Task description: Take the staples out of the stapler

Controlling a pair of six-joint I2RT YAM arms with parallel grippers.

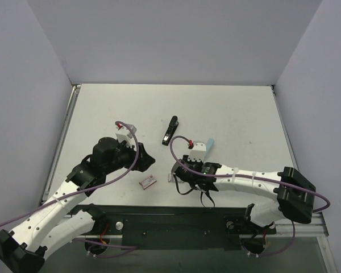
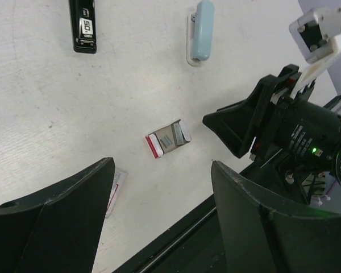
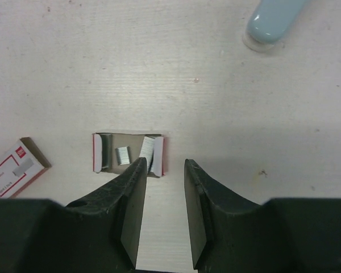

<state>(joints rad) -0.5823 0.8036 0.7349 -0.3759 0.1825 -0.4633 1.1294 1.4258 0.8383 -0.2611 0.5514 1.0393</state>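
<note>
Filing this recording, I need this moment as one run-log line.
left gripper: open, empty | right gripper: slightly open, tips at red-edged cardboard tray of silvery staples | slim black stapler: lying untouched

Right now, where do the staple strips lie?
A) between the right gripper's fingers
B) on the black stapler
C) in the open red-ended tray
C: the right wrist view shows the staples lying inside the open tray, just ahead of the right gripper, whose fingers hold nothing.

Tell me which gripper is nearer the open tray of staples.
Right. The right gripper has its fingers at the edge of the tray; the left gripper hangs farther off, on the tray's other side.
</note>
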